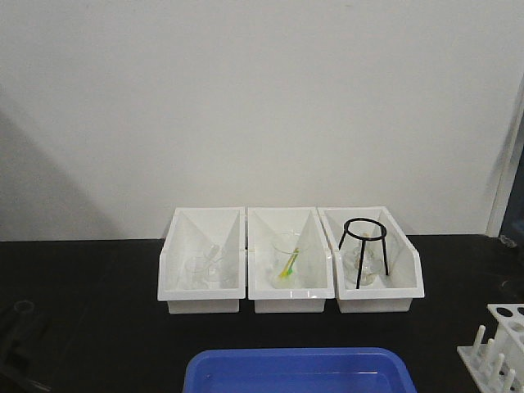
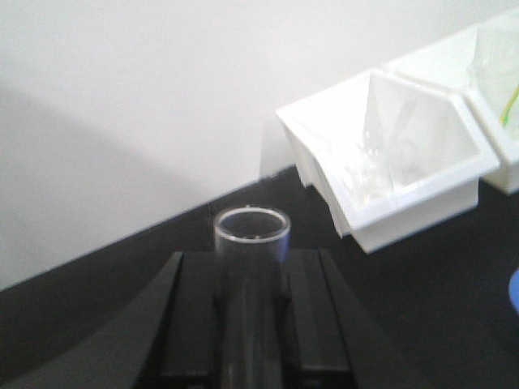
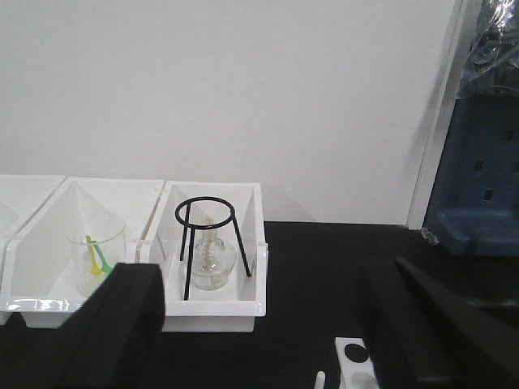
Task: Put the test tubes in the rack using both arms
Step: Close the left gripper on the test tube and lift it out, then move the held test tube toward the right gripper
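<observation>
Left wrist: test tube (image 2: 250,243) between fingers (image 2: 190,316), seemingly clamped.

Left black finger gripper (image 2: 251,263): both fingers (image 2: 190,316) are closed flat against a slim clear glass test tube (image 2: 252,235) seated between them, its open rim projecting past the tips. Right black finger gripper (image 3: 263,284): fingers (image 3: 122,316) are spread wide apart and pointing forward, level over the surface.
</observation>
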Robot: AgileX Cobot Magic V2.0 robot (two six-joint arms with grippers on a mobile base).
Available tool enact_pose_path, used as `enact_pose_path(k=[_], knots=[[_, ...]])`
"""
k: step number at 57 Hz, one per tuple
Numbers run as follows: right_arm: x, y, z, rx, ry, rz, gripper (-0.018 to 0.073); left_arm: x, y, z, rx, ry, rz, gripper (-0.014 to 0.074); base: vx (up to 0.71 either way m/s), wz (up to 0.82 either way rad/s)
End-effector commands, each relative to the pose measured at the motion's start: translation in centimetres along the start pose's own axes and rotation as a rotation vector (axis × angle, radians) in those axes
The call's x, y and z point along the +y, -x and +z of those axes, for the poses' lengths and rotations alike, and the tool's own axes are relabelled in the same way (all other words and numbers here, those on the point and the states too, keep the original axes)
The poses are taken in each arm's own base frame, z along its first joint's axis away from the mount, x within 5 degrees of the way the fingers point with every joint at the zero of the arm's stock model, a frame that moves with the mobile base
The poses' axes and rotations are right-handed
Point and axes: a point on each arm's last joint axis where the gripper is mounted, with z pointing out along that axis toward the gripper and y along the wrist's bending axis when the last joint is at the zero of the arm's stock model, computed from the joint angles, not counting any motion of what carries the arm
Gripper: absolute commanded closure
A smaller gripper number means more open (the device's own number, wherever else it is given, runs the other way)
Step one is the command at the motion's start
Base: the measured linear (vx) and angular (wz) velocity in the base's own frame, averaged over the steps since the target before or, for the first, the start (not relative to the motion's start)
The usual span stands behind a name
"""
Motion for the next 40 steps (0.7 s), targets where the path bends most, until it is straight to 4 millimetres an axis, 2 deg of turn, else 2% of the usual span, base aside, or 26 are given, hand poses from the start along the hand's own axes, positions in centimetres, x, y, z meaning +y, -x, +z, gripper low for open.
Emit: enact_pose_path(k=[1,9,18,24,28,40], knots=[[-0.1,2.0,-0.3,-0.118,-0.003,0.008,0.0011,1.0,4.1,-1.1,-0.124,0.020,-0.047,0.0617,0.00,0.00],[-0.1,1.9,-0.3,-0.110,-0.002,0.007,0.0011,2.0,8.6,-2.3,-0.127,-0.017,-0.168,0.0617,0.00,0.00],[-0.1,1.8,-0.1,-0.096,-0.003,-0.009,0.0011,2.7,12.2,-2.7,-0.130,-0.045,-0.231,0.0617,0.00,0.00],[0.2,1.2,0.8,-0.062,0.011,-0.014,0.0011,2.2,13.4,-2.6,-0.162,-0.081,-0.238,0.0617,0.00,0.00],[1.0,0.8,1.5,-0.037,0.048,-0.029,0.0011,1.1,13.7,-2.3,-0.170,-0.128,-0.235,0.0617,0.00,0.00],[6.1,-1.1,4.0,0.032,0.265,-0.091,0.0011,-3.5,13.6,-0.7,-0.194,-0.287,-0.278,0.0617,0.00,0.00]])
